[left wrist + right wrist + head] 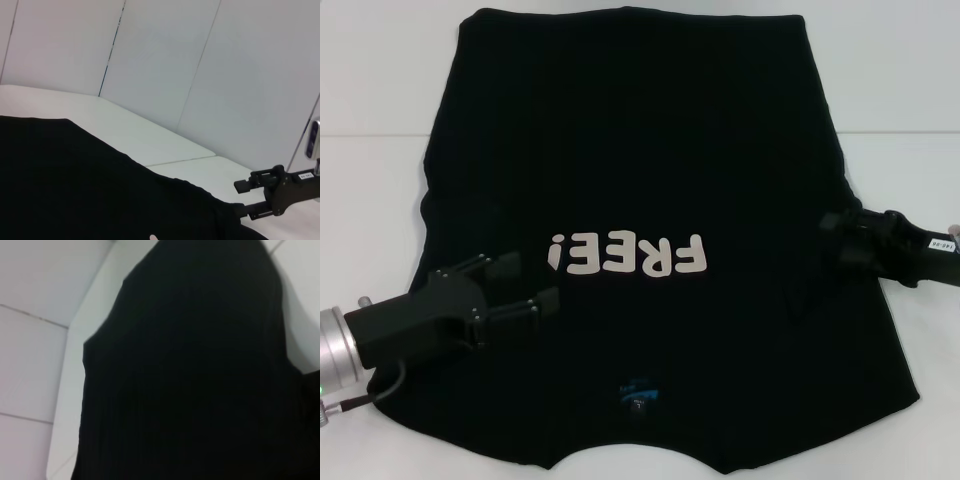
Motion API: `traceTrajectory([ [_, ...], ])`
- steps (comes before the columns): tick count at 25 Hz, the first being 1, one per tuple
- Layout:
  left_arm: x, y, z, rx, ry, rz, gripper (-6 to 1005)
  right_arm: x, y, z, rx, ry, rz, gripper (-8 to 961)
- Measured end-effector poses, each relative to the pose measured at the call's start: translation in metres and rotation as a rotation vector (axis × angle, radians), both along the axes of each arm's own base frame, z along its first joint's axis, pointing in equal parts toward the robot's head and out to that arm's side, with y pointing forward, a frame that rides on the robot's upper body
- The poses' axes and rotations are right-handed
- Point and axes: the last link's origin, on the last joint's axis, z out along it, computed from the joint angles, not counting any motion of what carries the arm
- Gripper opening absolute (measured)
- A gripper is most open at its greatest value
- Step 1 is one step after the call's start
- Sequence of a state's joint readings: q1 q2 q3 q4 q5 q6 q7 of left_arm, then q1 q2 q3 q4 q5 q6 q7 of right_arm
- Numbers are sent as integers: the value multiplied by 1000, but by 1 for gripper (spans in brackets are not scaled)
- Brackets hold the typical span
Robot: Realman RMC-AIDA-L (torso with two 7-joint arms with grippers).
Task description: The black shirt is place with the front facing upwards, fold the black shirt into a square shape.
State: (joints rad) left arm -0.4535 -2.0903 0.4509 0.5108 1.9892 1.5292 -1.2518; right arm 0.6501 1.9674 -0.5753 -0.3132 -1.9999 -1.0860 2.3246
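The black shirt lies spread flat on the white bench, front upward, filling most of the head view. Its cream "FREE!" lettering sits across the middle and reads upside down from the robot's side. The small blue neck label lies near the edge closest to the robot, and the hem lies at the far end. Both sleeves appear tucked in, leaving slanted side edges.

The left hand hangs over the shirt's left part, just beside the exclamation mark, with its fingers spread apart and nothing between them. The right hand is at the shirt's right edge, level with the lettering; its two fingers stand apart in the left wrist view, at the cloth's border, though whether they touch the fabric cannot be told. The right wrist view shows only dark cloth against the bench
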Motion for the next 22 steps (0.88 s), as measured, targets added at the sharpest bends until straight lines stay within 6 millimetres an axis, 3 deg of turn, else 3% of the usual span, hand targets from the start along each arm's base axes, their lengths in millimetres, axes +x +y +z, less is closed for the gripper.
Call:
traceTrajectory([
  [10,0,1,-1,-3,4,-2,868,-14,16,12,-93,-54,15,717],
  [15,0,1,0,-12,-21,32,864,-35,22,31,-15,-46,201,712],
  [18,-2,6,10,-65,-87,141,862,-39,7,48,79,-19,392,709],
  [22,-8,9,35,-187,-201,306,859,-34,-28,61,224,-44,668,706],
])
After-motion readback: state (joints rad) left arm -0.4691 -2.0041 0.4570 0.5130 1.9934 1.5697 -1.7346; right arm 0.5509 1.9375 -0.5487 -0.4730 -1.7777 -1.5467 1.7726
